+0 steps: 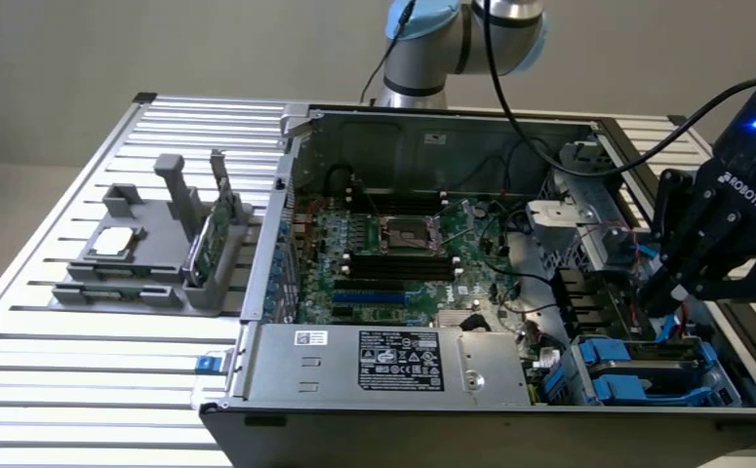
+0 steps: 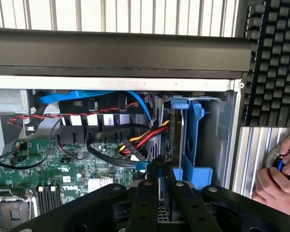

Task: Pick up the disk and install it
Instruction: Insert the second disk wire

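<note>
The disk [image 2: 175, 137] stands edge-on in the wrist view, a dark metal slab held in a blue plastic carrier [image 2: 194, 145], close to the case's side wall. My black gripper [image 2: 159, 170] is right at the carrier's near end, in line with the disk's edge. In the exterior view the gripper [image 1: 658, 297] hangs inside the open computer case, at the exterior view's right, just above the drive bay.
Blue carriers [image 1: 638, 375] fill the drive bay at the case's front corner. Red, yellow and black cables [image 2: 135, 140] lie beside the disk. A person's hand [image 2: 280, 174] rests outside the case wall. A grey fixture [image 1: 143, 263] with a chip and a green card stands on the table.
</note>
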